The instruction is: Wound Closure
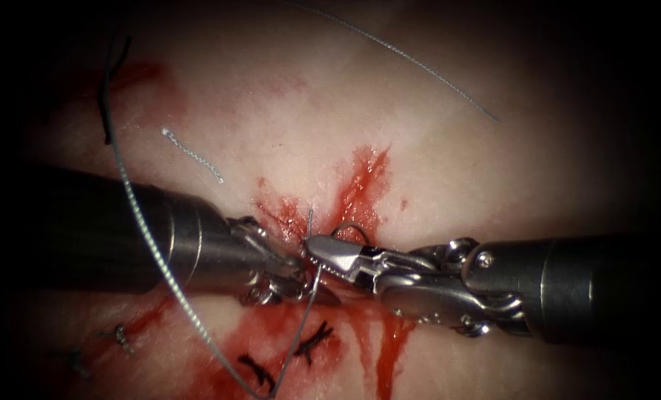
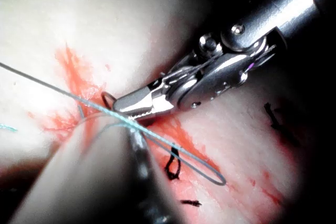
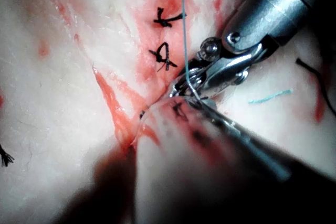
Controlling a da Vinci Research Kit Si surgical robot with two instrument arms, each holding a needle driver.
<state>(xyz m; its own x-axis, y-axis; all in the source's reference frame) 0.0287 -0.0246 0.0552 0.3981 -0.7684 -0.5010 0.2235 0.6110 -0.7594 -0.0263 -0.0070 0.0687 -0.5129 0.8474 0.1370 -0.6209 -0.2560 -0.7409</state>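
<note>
Endoscope view puts the two grippers tip to tip over the red-stained cut in the pale pork tissue (image 1: pixel 434 148). The right gripper (image 1: pixel 317 247) is clamped on the thin curved steel needle (image 1: pixel 351 226), whose arc rises just behind its tip and dips into the tissue at the cut. The left gripper (image 1: pixel 289 270) meets it from the left; whether its jaws are closed cannot be told. Grey braided thread (image 1: pixel 152 244) drapes across the left shaft and loops below both tips. Several dark knotted stitches (image 1: pixel 314 341) already sit below the grippers, while the cut above them lies unclosed, wet with red fluid (image 1: pixel 389 348).
</note>
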